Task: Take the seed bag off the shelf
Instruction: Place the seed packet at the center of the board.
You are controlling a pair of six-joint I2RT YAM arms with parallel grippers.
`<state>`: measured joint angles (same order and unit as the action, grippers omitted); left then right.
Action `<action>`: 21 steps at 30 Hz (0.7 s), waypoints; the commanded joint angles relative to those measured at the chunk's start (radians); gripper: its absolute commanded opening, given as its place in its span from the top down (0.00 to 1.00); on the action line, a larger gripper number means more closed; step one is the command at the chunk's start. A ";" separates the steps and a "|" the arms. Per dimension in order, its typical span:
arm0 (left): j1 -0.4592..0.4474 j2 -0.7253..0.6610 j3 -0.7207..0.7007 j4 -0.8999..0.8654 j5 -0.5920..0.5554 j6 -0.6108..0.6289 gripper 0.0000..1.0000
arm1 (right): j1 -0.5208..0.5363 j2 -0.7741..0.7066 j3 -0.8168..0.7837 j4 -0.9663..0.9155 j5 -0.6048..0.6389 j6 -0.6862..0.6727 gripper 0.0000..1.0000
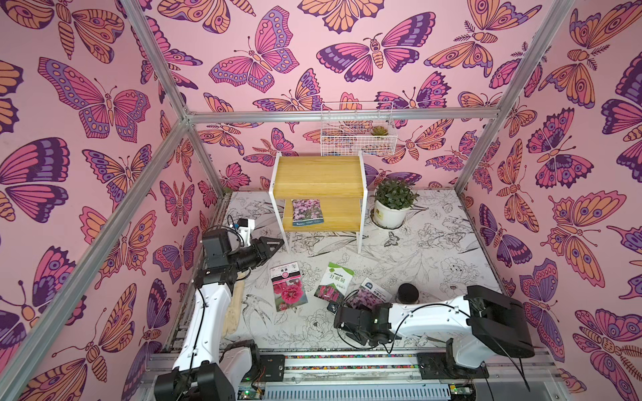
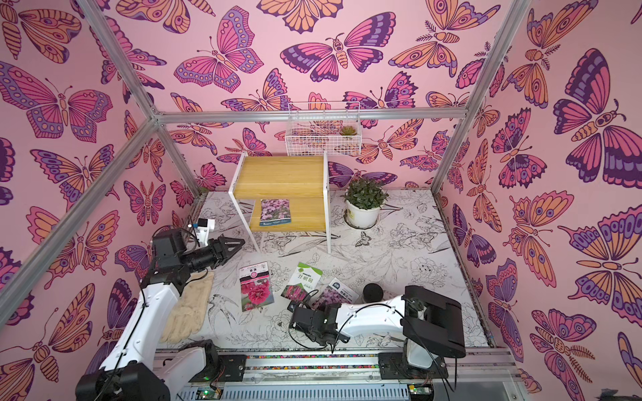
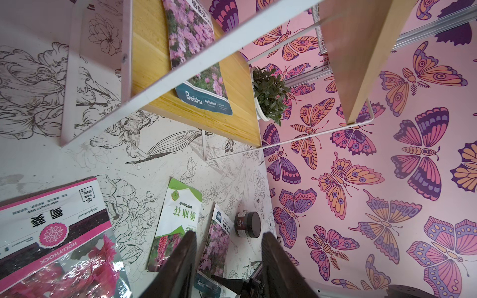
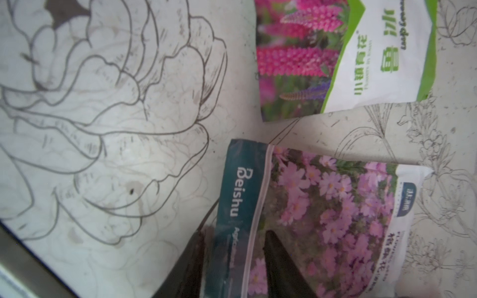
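Note:
A seed bag [image 1: 306, 212] [image 2: 275, 214] with purple flowers and a teal bottom band lies flat on the lower yellow board of the shelf [image 1: 319, 173] [image 2: 278, 173]. The left wrist view shows that bag [image 3: 196, 51] behind the shelf's white frame. My left gripper [image 1: 278, 243] [image 3: 228, 233] hovers left of the shelf's front leg, open and empty. My right gripper [image 4: 233, 233] is low over the table near the front. Its jaws stand apart astride the teal edge of a similar purple-flower bag [image 4: 322, 219] [image 1: 373, 295] lying on the table.
A red hollyhock bag [image 1: 288, 286] and a green-and-white bag [image 1: 335, 281] lie on the table in front of the shelf. A black jar [image 1: 408, 293] sits by the right arm. A potted plant [image 1: 392, 205] stands right of the shelf, a wire basket [image 1: 357, 135] hangs behind, a glove [image 2: 189, 312] lies left.

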<state>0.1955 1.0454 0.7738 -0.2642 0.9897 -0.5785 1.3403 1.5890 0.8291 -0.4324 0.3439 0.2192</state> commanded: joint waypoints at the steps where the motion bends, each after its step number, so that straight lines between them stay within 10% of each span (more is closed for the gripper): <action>1: -0.010 -0.003 0.027 -0.044 0.067 0.042 0.63 | 0.017 -0.080 0.043 -0.100 -0.011 0.016 0.45; 13: -0.439 0.072 0.112 -0.426 -0.420 0.282 0.48 | -0.037 -0.541 -0.099 -0.028 0.035 0.451 0.60; 21: -0.729 0.308 0.209 -0.410 -0.684 0.247 0.43 | -0.043 -0.514 -0.301 0.148 0.081 0.655 0.58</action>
<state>-0.4740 1.2892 0.9504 -0.6594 0.4484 -0.3382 1.3022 1.0588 0.5472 -0.3634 0.3828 0.7525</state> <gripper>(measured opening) 0.569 0.419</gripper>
